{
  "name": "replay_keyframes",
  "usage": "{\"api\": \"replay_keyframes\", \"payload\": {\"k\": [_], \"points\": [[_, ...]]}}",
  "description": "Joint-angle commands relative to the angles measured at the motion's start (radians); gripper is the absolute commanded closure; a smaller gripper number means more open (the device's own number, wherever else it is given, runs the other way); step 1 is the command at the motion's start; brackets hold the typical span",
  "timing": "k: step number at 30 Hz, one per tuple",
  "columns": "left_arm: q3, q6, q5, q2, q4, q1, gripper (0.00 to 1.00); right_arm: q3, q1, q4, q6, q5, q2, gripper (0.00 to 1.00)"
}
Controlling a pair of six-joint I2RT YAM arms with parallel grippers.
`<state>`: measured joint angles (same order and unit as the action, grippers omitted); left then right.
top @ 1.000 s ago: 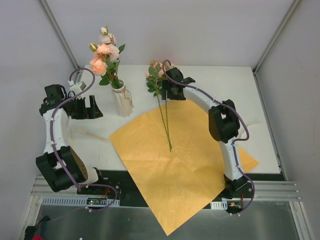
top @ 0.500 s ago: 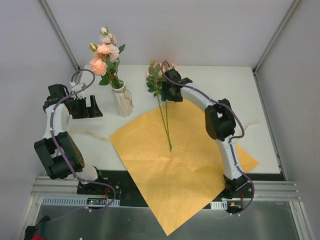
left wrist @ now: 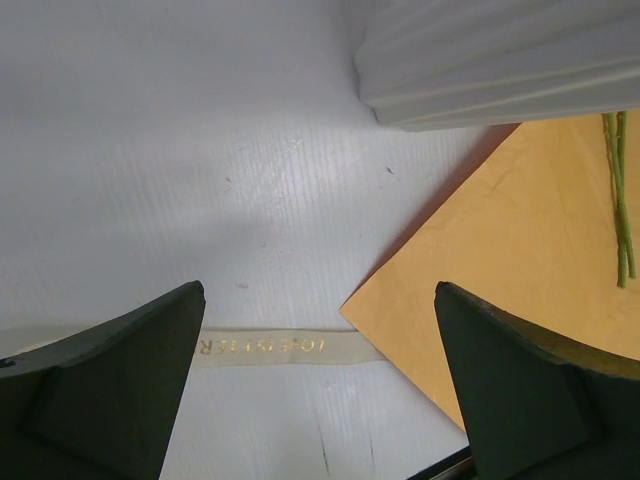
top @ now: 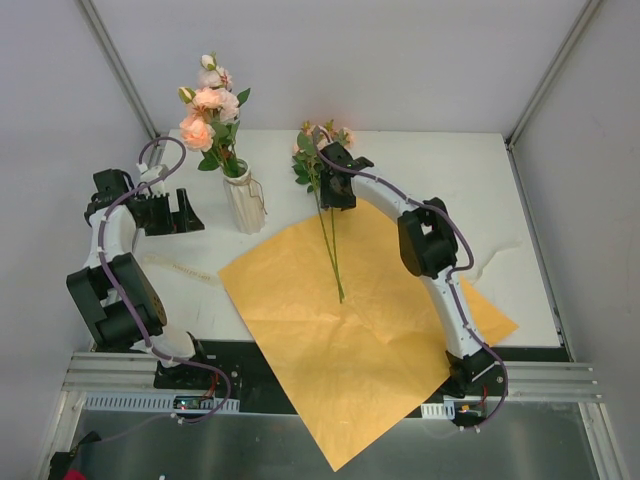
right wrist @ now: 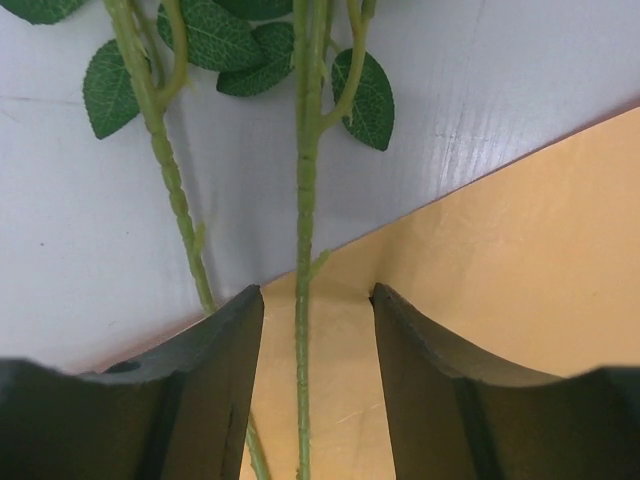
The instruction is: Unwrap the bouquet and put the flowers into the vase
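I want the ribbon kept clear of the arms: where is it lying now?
Top view: the cream ribbon lies flat on the left, just off the orange paper's left corner, below the vase in the picture.

Fig.: white tabletop [top: 470, 190]. We note orange paper sheet [top: 350, 320] overhanging near edge, vase [top: 244, 203] upright L, cream ribbon [left wrist: 275, 346] at paper's L corner, flowers [top: 328, 235] lying half on paper.

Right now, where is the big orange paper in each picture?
Top external: the orange paper fills the middle, overhanging the near edge.
Left wrist: right side, below the vase.
Right wrist: lower right half.
Shared landmark: the green stems lying on it.
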<state>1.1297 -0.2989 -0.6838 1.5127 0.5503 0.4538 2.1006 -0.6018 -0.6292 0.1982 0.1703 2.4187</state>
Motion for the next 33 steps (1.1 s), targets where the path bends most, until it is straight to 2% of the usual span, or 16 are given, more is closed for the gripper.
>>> {"api": "replay_keyframes", "payload": {"k": [1, 3, 8, 12, 16, 17, 19, 24, 30, 33], "points": [[0.042, -0.006, -0.141, 0.006, -0.015, 0.010, 0.01, 0.042, 0.008, -0.041, 0.006, -0.015, 0.002, 0.53], [0.062, 0.010, -0.175, 0.000, -0.015, 0.009, 0.01, 0.010, 0.011, -0.014, 0.010, -0.022, -0.013, 0.57], [0.082, 0.043, -0.160, -0.031, -0.026, 0.014, 0.01, -0.014, 0.023, 0.008, 0.017, -0.034, -0.029, 0.66], [0.064, 0.058, -0.131, -0.042, -0.044, 0.022, 0.01, -0.036, 0.031, 0.023, 0.021, -0.046, -0.040, 0.81], [0.056, 0.061, -0.096, -0.045, -0.046, 0.049, 0.01, -0.039, 0.036, 0.043, 0.012, -0.051, -0.059, 0.84], [0.056, 0.063, -0.088, -0.048, -0.046, 0.069, 0.01, -0.039, 0.036, 0.043, 0.009, -0.045, -0.063, 0.87], [0.048, 0.066, -0.068, -0.049, -0.046, 0.089, 0.01, -0.037, 0.034, 0.043, 0.000, -0.034, -0.072, 0.99], [0.033, 0.067, -0.046, -0.045, -0.043, 0.138, 0.01, -0.097, 0.036, 0.091, -0.009, 0.012, -0.145, 0.99], [0.024, 0.075, 0.003, -0.020, -0.035, 0.138, 0.01, -0.214, 0.031, 0.279, -0.051, 0.023, -0.392, 0.99], [0.012, 0.078, 0.010, -0.005, -0.035, 0.140, 0.01, -0.295, 0.023, 0.425, -0.072, 0.000, -0.529, 0.99]]}}
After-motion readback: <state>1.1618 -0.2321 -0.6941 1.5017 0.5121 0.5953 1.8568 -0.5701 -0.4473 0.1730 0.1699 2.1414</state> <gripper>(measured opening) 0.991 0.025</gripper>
